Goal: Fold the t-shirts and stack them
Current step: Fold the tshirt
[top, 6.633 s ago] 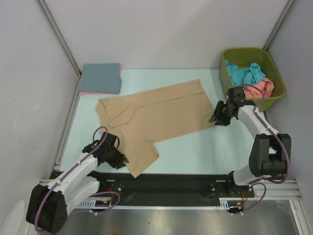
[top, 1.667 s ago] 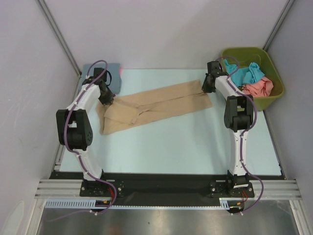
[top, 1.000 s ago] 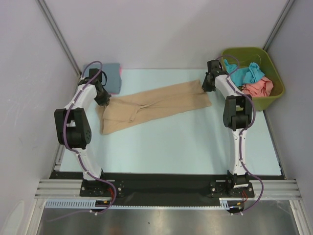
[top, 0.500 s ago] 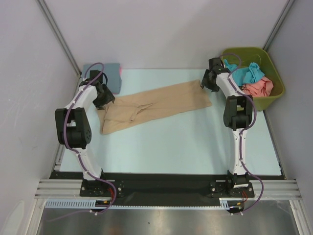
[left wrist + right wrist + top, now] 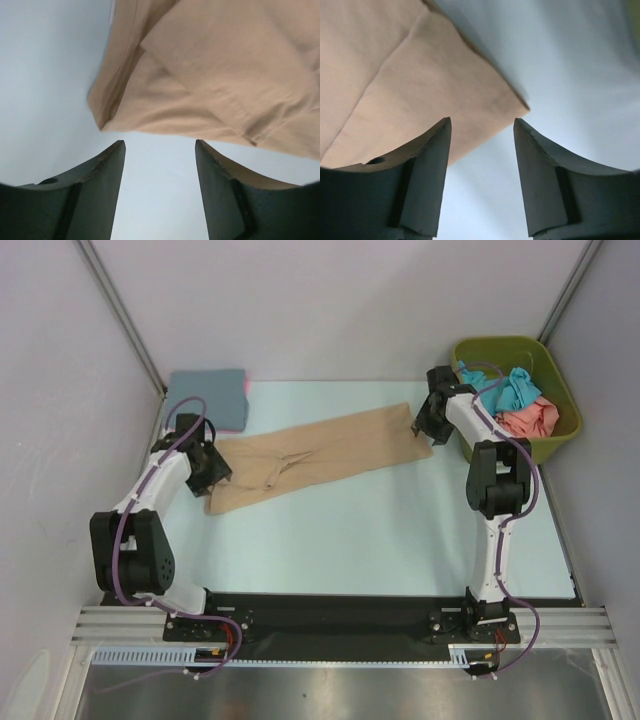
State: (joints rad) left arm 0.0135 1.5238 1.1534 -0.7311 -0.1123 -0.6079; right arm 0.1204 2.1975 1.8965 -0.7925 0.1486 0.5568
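A: Logged tan t-shirt (image 5: 310, 455) as a long folded band, long axis slanting from just beyond left gripper (image 5: 159, 145) fingertips to just beyond right gripper (image 5: 481, 122) fingertips.

B: Confirmed. Found both finger pairs spread apart, gripping nothing.

A: Seen from top only: slate-blue t-shirt (image 5: 208, 398) well past left fingers; teal t-shirt (image 5: 505, 390) and salmon t-shirt (image 5: 528, 420) in olive bin (image 5: 500, 342) beside right fingers.

B: Cannot tell collar end. Wrist views cropped to one corner each.

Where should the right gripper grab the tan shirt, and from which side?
Pinch the tan shirt at its corner nearest the bin, sliding in low from the bin side. The folded layers lie flat on the table there, and the open right gripper faces that corner.
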